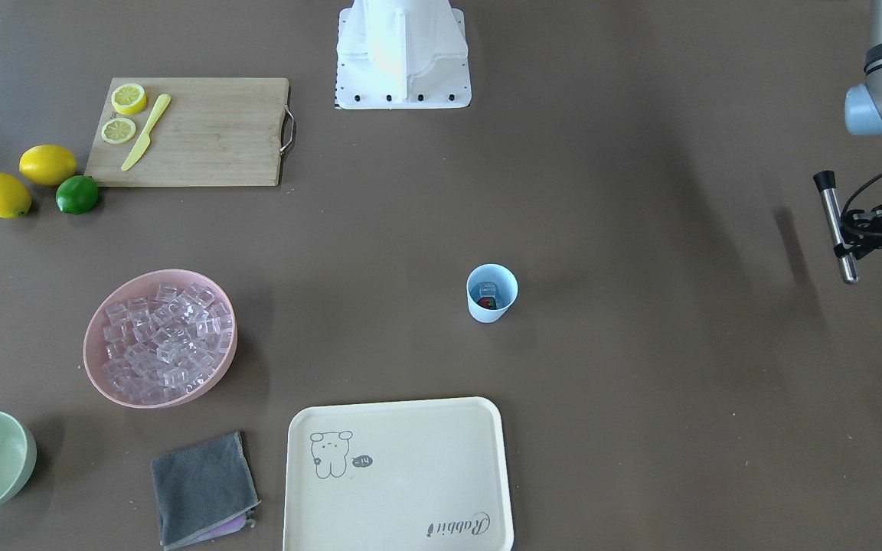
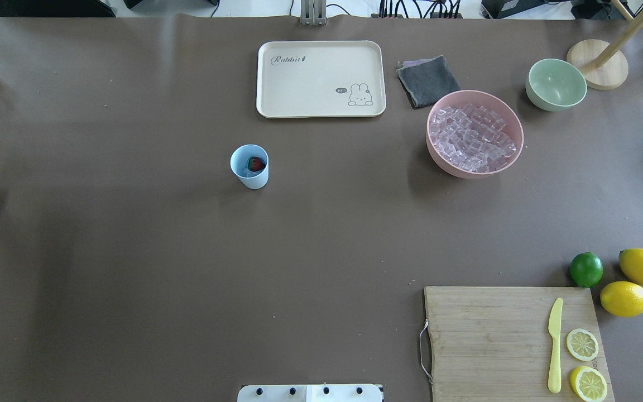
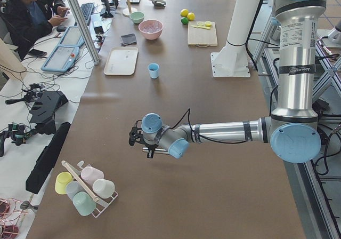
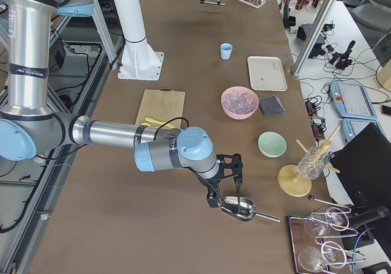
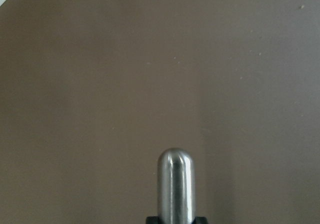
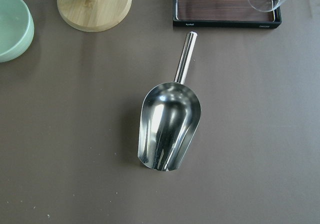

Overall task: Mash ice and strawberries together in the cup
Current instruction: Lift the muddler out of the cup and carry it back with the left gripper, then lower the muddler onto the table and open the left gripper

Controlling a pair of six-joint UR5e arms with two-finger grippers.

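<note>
The light blue cup [image 1: 491, 293] stands upright mid-table, also in the overhead view [image 2: 249, 166]. Inside it lie a dark red strawberry [image 2: 255, 163] and a clear ice cube [image 1: 488, 290]. More ice [image 2: 472, 137] is heaped in the pink bowl [image 2: 514, 125]. My left gripper [image 1: 845, 243] is shut on a steel muddler rod [image 1: 839, 229], held above the table far to the cup's side; its rounded tip shows at the bottom of the left wrist view [image 5: 175, 184]. My right gripper [image 4: 225, 191] hovers over a steel scoop [image 6: 170, 124] lying on the table; it is open.
A cream tray [image 2: 277, 100], a grey cloth [image 2: 426, 81] and a pale green bowl [image 2: 556, 84] lie at the far side. A cutting board [image 2: 494, 335] holds a yellow knife and lemon slices, with lemons and a lime beside it. A cup rack [image 3: 85, 185] stands near my left arm.
</note>
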